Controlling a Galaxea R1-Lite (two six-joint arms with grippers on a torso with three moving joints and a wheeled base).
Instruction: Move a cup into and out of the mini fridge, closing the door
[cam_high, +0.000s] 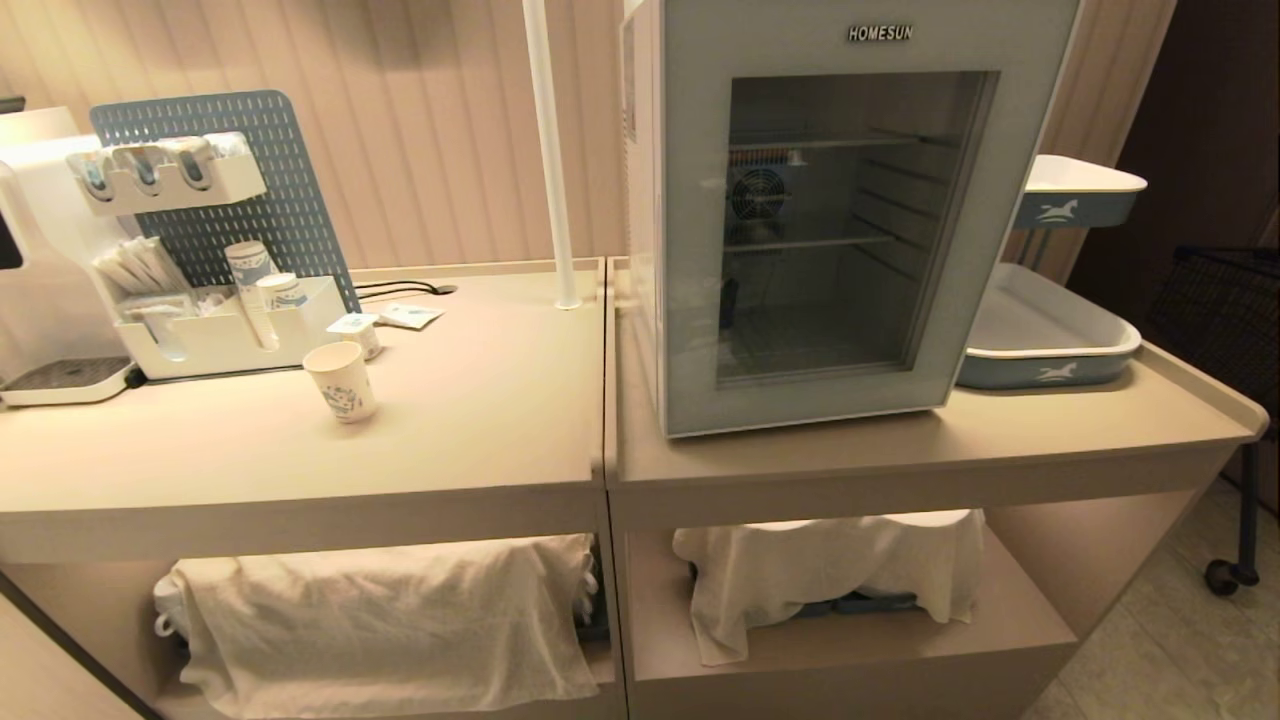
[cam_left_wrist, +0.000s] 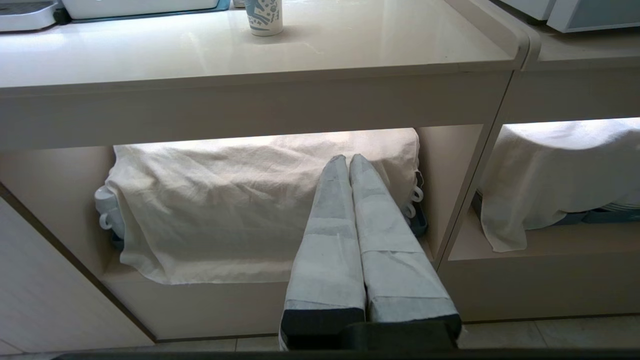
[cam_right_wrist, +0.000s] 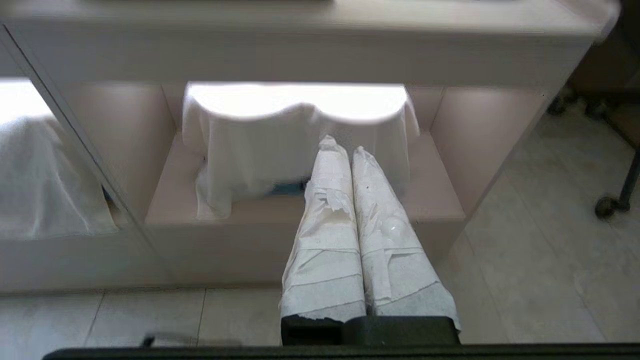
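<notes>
Cup (cam_high: 341, 381) stood left of the shut mini fridge (cam_high: 800, 200), on the counter (untouched), while both grippers, left (cam_left_wrist: 348, 159) and right (cam_right_wrist: 343, 145), hung pinched closed and empty below it, so opening the door (cam_high: 835, 215) seemingly came next.

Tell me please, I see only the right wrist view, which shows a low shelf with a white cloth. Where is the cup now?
Observer: The cup stands upright on the left counter, outside the mini fridge.
Operator: Is the door closed?
Observer: Yes, the door sits flush, and the wire shelves behind its glass look bare.
Operator: And the left claw?
Observer: The left claw is shut, empty, low before the cloth-covered shelf under that counter.
</notes>
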